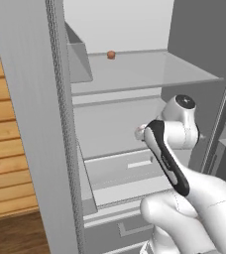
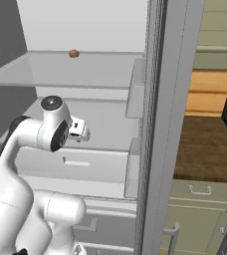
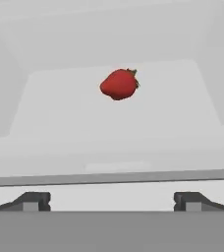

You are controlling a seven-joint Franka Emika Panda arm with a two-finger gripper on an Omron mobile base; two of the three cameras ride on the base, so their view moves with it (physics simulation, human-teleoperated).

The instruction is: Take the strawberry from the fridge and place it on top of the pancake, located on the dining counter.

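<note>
Left base view looks into the open fridge (image 1: pixel 135 30), the biggest thing in the scene: a tall light-grey body with a pale back wall, its doors swung wide so that one door's edge (image 1: pixel 40 124) runs as a grey slab down the left of that view and another door's edge (image 2: pixel 160 124) stands at the centre of the right base view. Small grey door bins (image 2: pixel 134 94) hang on the inner face of that second door. Inside, an upper glass shelf (image 1: pixel 149 72) spans the compartment, with a lower shelf (image 1: pixel 110 129) beneath it and a drawer front (image 1: pixel 130 166) below that. Beyond the fridge on the left there is a wooden plank wall (image 1: pixel 3 149); on the right, a dark brown counter top (image 2: pixel 210 149) sits over sage-green cabinet fronts (image 2: pixel 205 209).

The white arm (image 1: pixel 194 198) rises from the base and bends forward into the fridge, its wrist at about the height of the lower shelf. The gripper (image 3: pixel 112 199) points into the compartment; in the hand view its two dark fingertips (image 3: pixel 33 201) stand far apart at either side, jaws spread wide with nothing between them.

The strawberry (image 3: pixel 120 83) is the smallest thing: a rounded red fruit with a little green cap, lying on the lower shelf, in front of the gripper and below the wrist's level. In the base views the arm hides it; the tiny reddish-brown dot (image 1: pixel 111 54) on the upper shelf is another item.
</note>
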